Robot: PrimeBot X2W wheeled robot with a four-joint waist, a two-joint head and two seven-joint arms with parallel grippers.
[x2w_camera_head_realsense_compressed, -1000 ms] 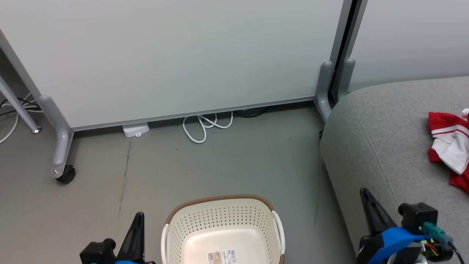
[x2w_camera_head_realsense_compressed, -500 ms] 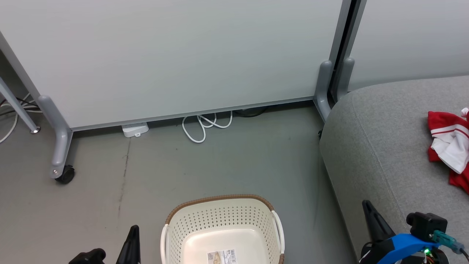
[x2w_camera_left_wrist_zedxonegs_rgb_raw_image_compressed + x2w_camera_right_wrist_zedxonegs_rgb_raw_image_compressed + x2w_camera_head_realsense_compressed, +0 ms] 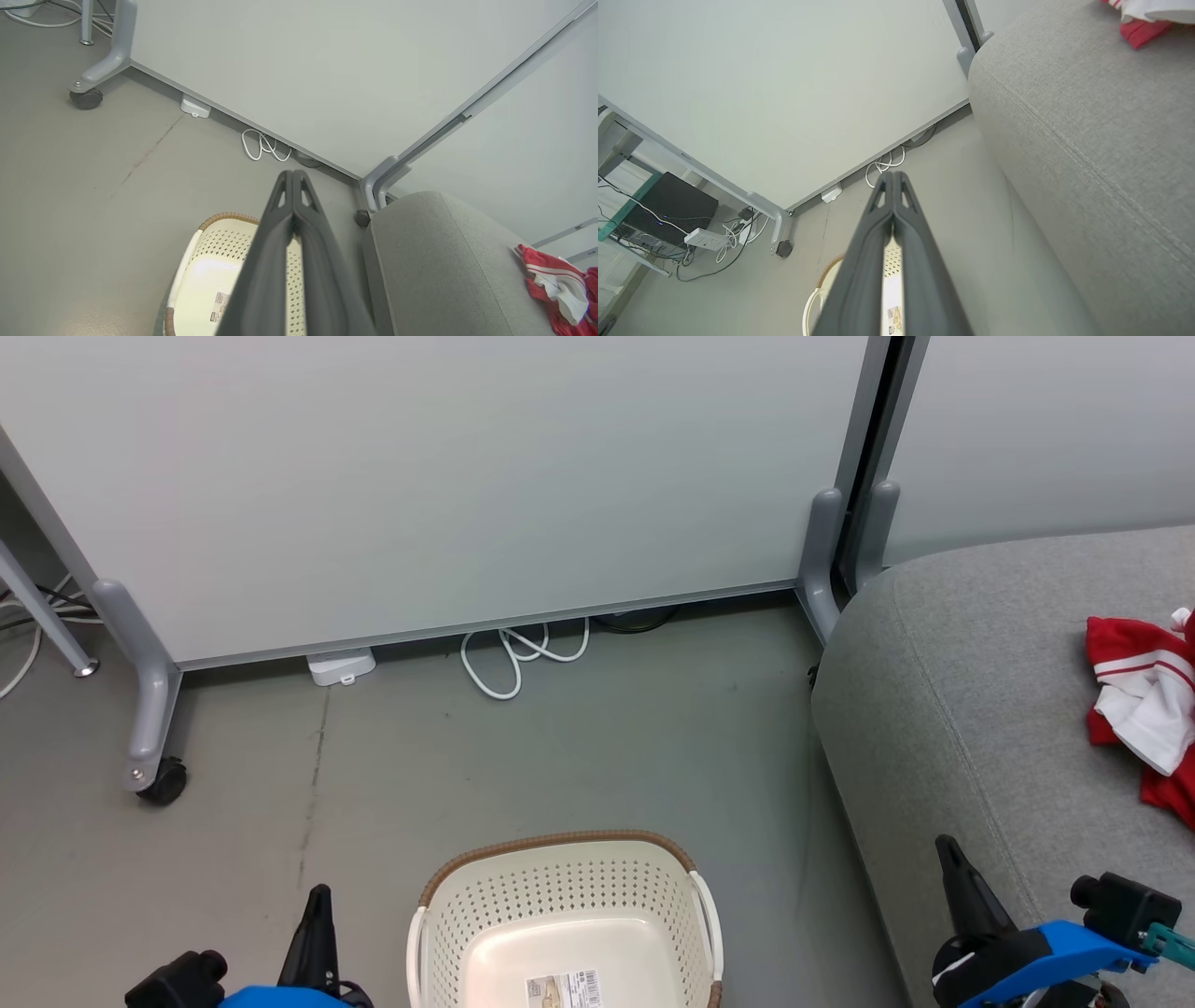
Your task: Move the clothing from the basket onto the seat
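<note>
The clothing (image 3: 1141, 700), red with white stripes and a white panel, lies bunched on the grey seat (image 3: 971, 672) at the right edge; it is also seen as clothing (image 3: 558, 289) and clothing (image 3: 1141, 16) in the wrist views. The cream basket (image 3: 560, 924) with a brown rim stands on the floor at bottom centre, holding nothing but a barcode sticker. My left gripper (image 3: 317, 896) is shut, just left of the basket. My right gripper (image 3: 948, 847) is shut over the seat's front left corner. Both wrist views show the fingers pressed together, left gripper (image 3: 292, 173) and right gripper (image 3: 892, 173).
A white partition panel (image 3: 448, 476) on grey wheeled feet (image 3: 154, 775) stands behind the basket. A coiled white cable (image 3: 518, 658) and a small white box (image 3: 341, 665) lie at its base. Cables and a black box (image 3: 668, 205) sit far left.
Both grippers have dropped lower in the head view, the left one also drifting left and the right one slightly right. Basket and clothing stay put.
</note>
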